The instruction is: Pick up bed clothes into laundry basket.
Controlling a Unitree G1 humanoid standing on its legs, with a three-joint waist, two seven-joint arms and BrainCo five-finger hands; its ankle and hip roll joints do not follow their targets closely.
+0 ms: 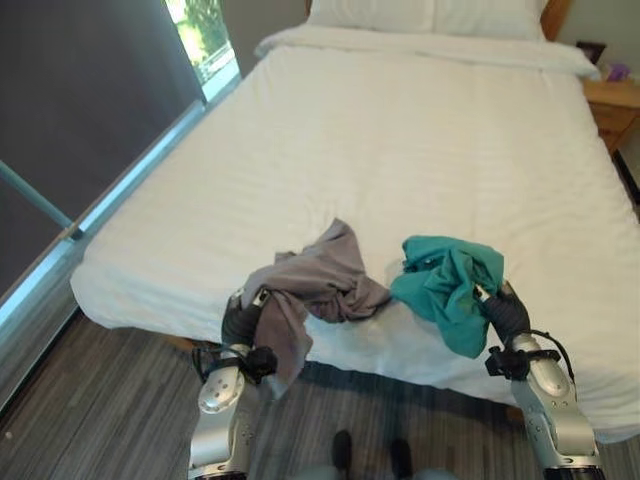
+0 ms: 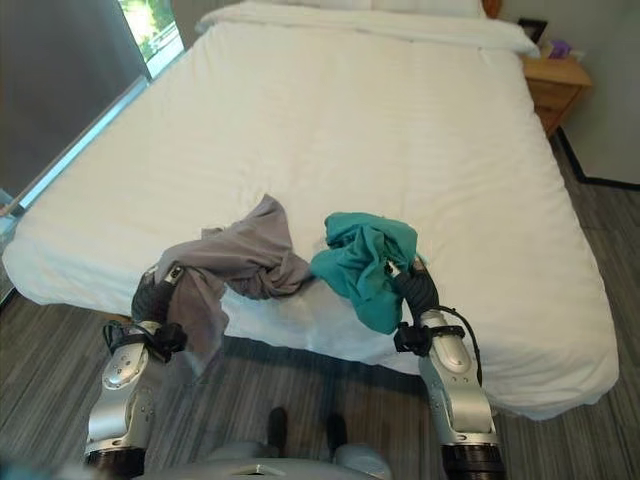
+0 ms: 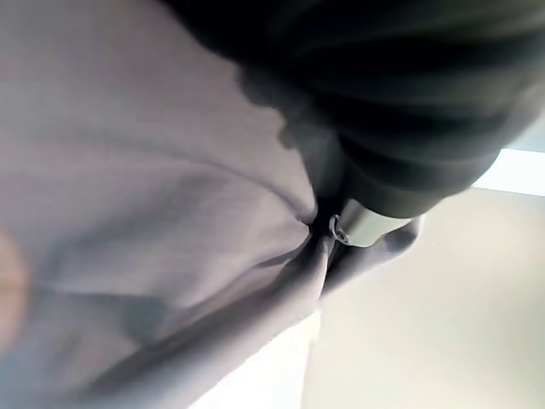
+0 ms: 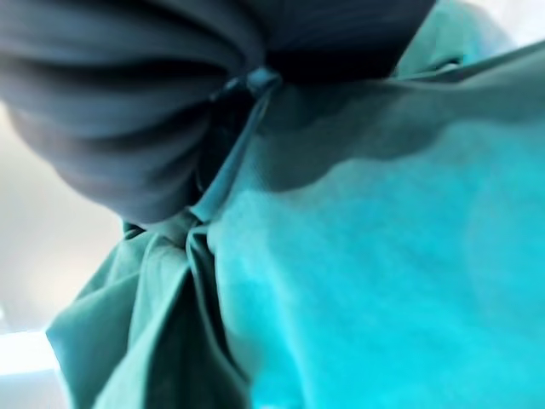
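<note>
White bedding covers the wide bed (image 1: 420, 150), which has pillows (image 1: 425, 14) at its far end, a wooden nightstand (image 1: 615, 105) beside its far right corner and grey striped flooring (image 1: 110, 410) along its near edge. Near that edge lies a crumpled grey garment (image 1: 315, 280), part of it drooping off the bed over the left hand (image 1: 243, 318); just beside it on the right a bunched teal garment (image 1: 450, 280) lies against the right hand (image 1: 503, 310). Both hands sit at the bed's near edge with their dark covers showing, and each hand grips its garment. Up close, each wrist view shows folds of cloth pressed against the ribbed cover.
</note>
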